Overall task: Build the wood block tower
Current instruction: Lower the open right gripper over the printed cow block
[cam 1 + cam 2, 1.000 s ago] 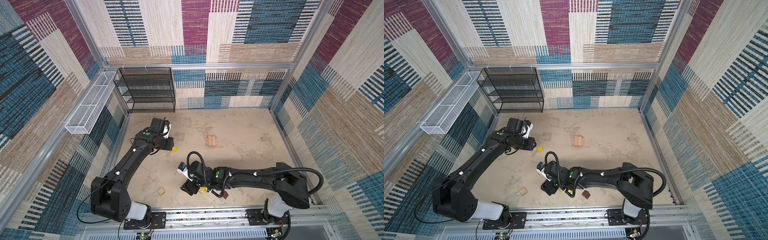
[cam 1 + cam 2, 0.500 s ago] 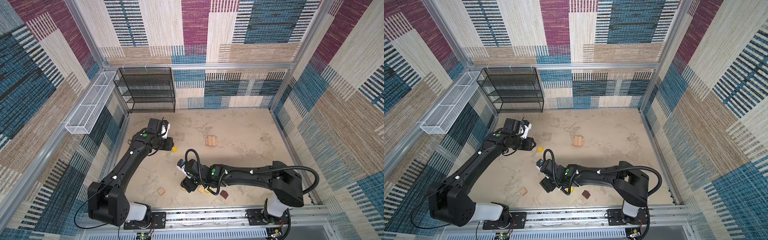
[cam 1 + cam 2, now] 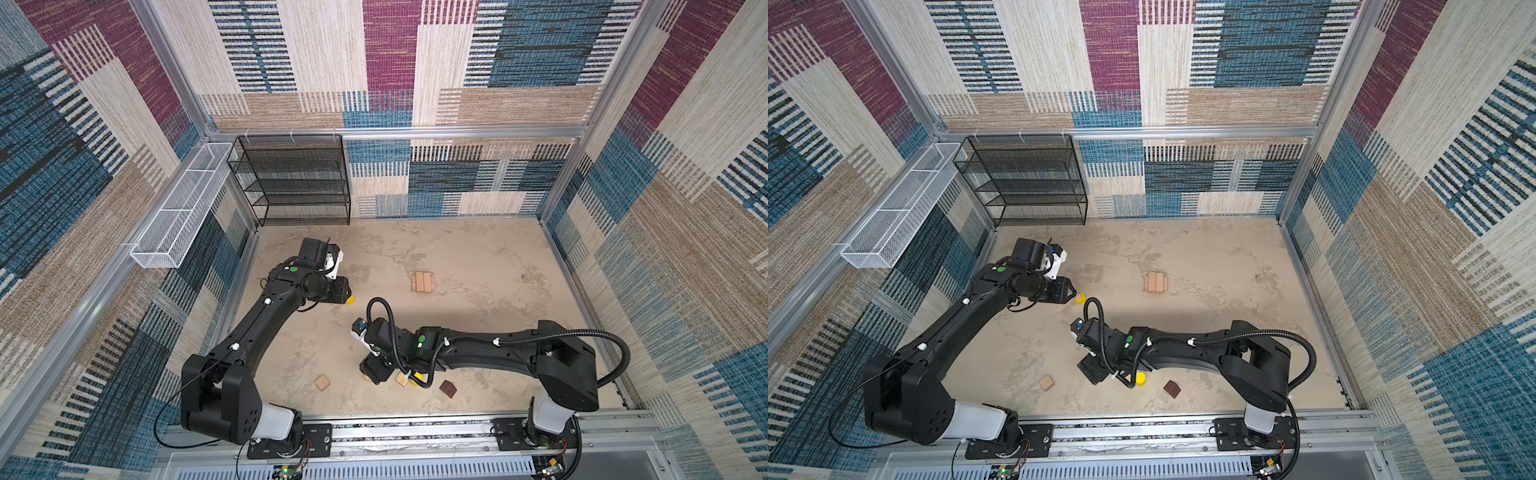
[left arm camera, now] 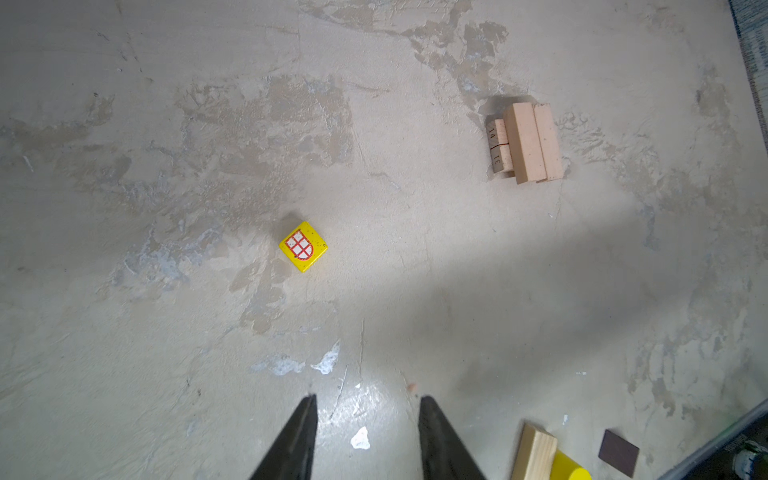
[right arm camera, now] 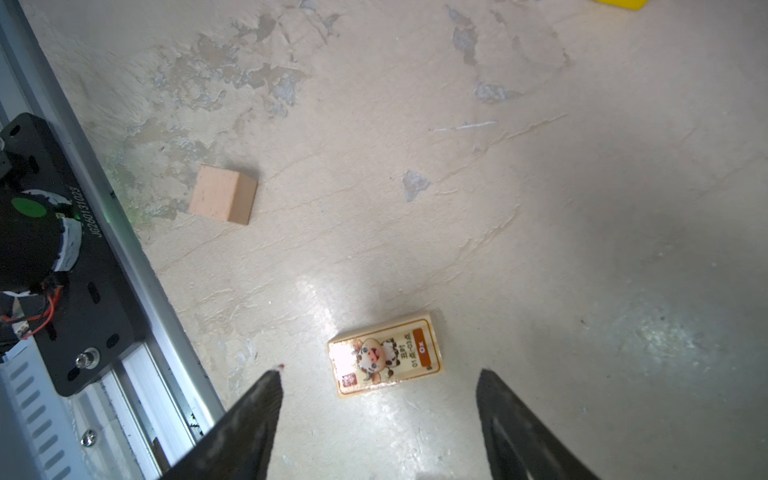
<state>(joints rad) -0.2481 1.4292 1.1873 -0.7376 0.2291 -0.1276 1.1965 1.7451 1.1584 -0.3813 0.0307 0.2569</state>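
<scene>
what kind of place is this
Most likely a robot test cell: a left arm and right arm bolted to an aluminium rail, closed in by patchwork carpet walls, with toy wood blocks scattered on the bare floor.

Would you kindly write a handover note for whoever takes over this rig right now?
Left gripper: open, empty, near the yellow cube.
Right gripper: open, empty, over the ox plank.
Tower: only two crossed plank layers, mid-table.
Loose near the front rail: tan cube, plain plank, yellow cylinder, brown block.
Left: stack every loose block.
</scene>
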